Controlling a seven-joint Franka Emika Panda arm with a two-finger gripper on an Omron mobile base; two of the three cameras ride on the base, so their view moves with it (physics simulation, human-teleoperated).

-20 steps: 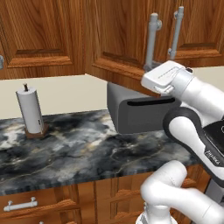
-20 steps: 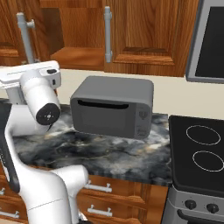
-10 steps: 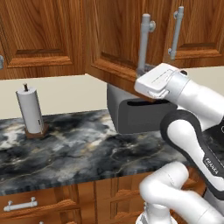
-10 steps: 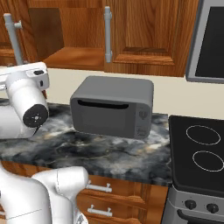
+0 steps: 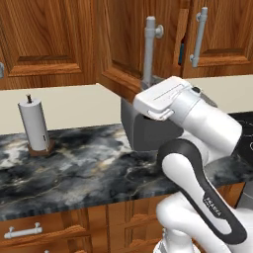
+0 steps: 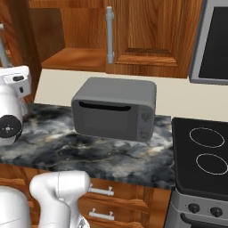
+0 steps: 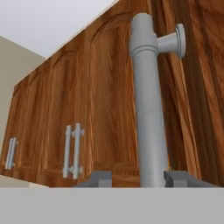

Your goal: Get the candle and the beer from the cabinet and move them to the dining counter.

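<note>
Cabinet (image 5: 123,44) door handle (image 7: 148,109) stands between the spread tool's (image 7: 138,178) fingertips, pressed by one of them.

**Arm raised, fingers parted**

The white arm rises from the base, bends at a dark elbow joint and reaches up and forward, wrist tilted upward. The gripper (image 7: 138,178) points up, its two dark fingertips (image 7: 101,178) parted, with a grey bar handle (image 7: 150,109) rising between them.
</note>
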